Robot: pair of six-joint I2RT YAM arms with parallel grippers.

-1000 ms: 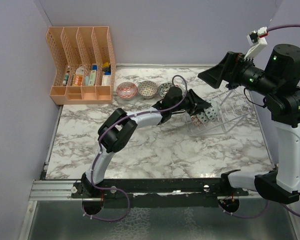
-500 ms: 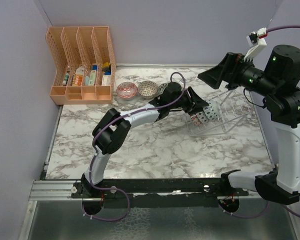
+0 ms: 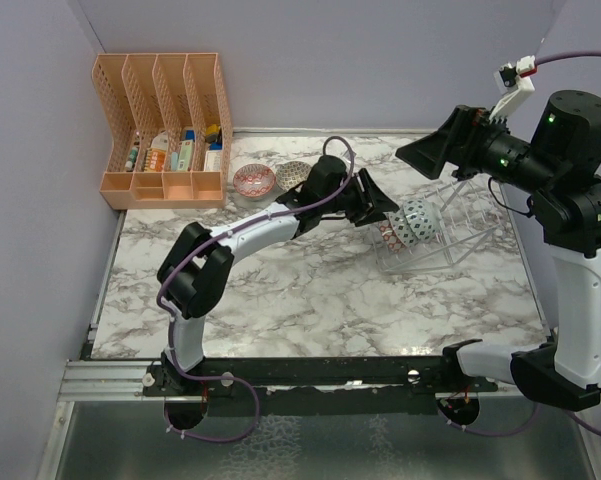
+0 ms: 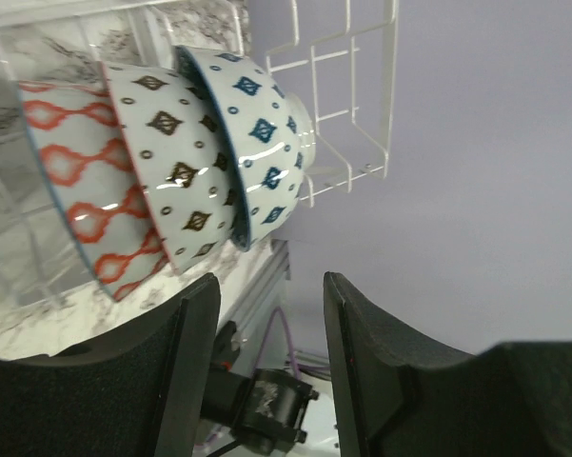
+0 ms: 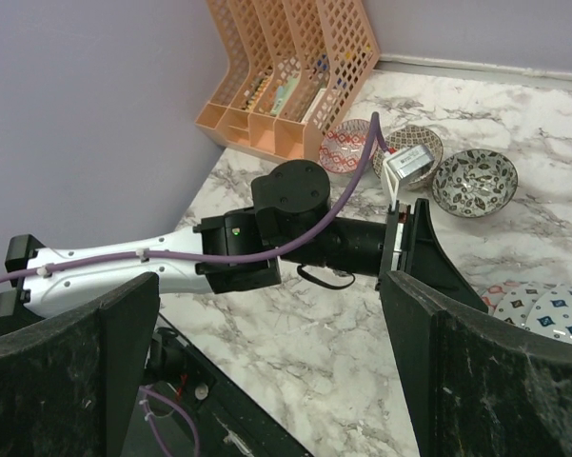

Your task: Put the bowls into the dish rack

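Observation:
Three bowls stand on edge in the dish rack (image 3: 458, 228), a pale rack of thin prongs at the right. In the left wrist view they are red-patterned (image 4: 76, 181), dark-diamond (image 4: 171, 152) and blue-diamond (image 4: 257, 124), nested together in the rack (image 4: 347, 95). My left gripper (image 3: 377, 206) is open and empty, just left of these bowls (image 3: 410, 225) and apart from them; its jaws (image 4: 266, 286) hold nothing. A pink bowl (image 3: 253, 180) and a beige, brown-patterned bowl (image 3: 292, 175) sit on the table; the right wrist view shows a third, grey bowl (image 5: 474, 181). My right gripper (image 3: 442, 150) is open and empty, high above the rack.
An orange slotted file organizer (image 3: 165, 125) with small items stands at the back left. The left arm (image 3: 270, 228) stretches diagonally across the marble table (image 3: 310, 300). A purple wall lies behind, and the table's right edge is just past the rack.
My left gripper has drawn back to the left, away from the bowls in the rack, and its elbow has swung left. The bowls stay in the rack. The right arm has not moved.

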